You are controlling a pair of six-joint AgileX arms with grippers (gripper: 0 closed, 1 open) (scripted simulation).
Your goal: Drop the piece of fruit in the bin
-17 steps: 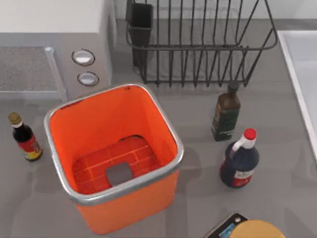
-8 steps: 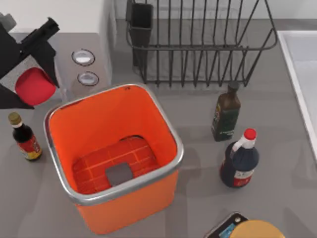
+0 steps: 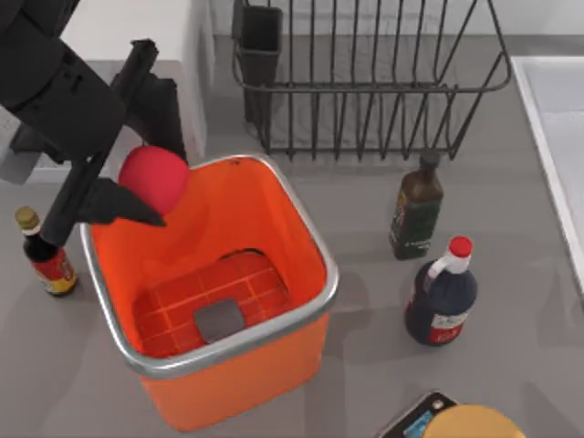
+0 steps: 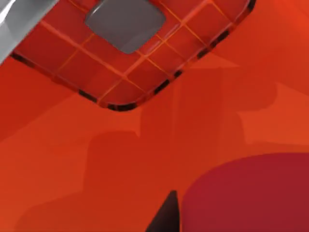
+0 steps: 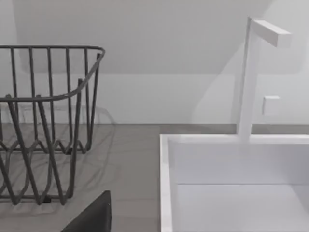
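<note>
Above the far-left corner of the large orange square bin with silver metal rim (image 3: 274, 196): left pincer (image 3: 137, 178), black, two-fingered, clamped on the smooth round red piece of fruit (image 3: 153, 178). One finger passes on the fruit's far side, the other on its near side; both touch it.

Fruit: held aloft between the fingers, just over the bin's rim at that corner, partly above the opening. From the left wrist view, fruit (image 4: 251, 193) sits close under the camera, with the bin's gridded orange floor and small grey square (image 4: 125, 21) beyond and below it.

Right pincer: parked well off to the right, near a white sink basin (image 5: 231, 183) and black wire rack (image 5: 43, 121); fingers cannot be told.

Progress, by judgement: pick-up done, carry to bin nearly done. Remaining: bring the fruit a little further inward past the rim, then part the fingers to let it fall. Bin floor bare of fruit, so release not yet made.

Risk noted: fruit near rim could strike the metal edge if released here.
</note>
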